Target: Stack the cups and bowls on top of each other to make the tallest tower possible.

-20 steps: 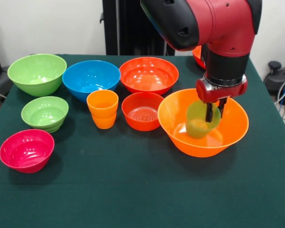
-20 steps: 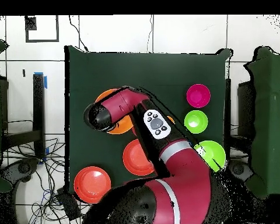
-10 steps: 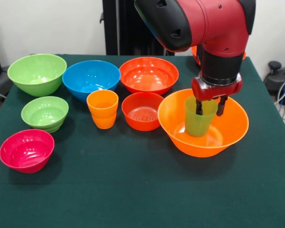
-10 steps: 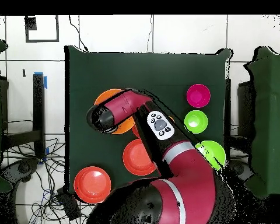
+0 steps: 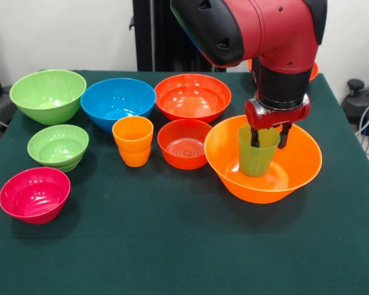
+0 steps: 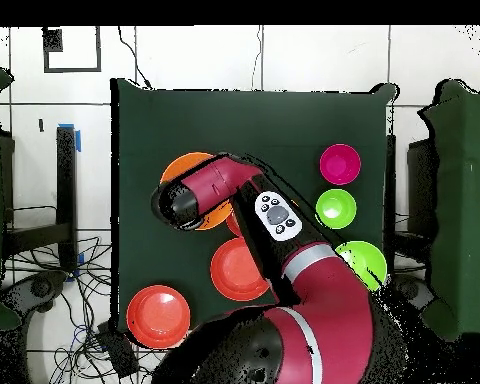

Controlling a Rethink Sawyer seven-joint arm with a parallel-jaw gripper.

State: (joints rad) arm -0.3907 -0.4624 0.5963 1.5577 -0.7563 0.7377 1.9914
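Green cup (image 5: 257,152) is standing upright inside lg orange bowl (image 5: 262,160), toward table's (image 5: 172,246) right side. Gripper (image 5: 267,136) is straddling cup rim w/ fingers spread, 1 inside, 1 outside, not clamping. Orange cup (image 5: 133,141) and small red-orange bowl (image 5: 185,143) are sitting just left of the bowl. 6 other bowls are lining the back and left edge; front half is lying bare.

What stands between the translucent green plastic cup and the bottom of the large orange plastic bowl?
Nothing visible. The translucent green plastic cup stands upright inside the large orange plastic bowl, with the gripper at its rim, one finger inside and one outside. No other object shows in the bowl.
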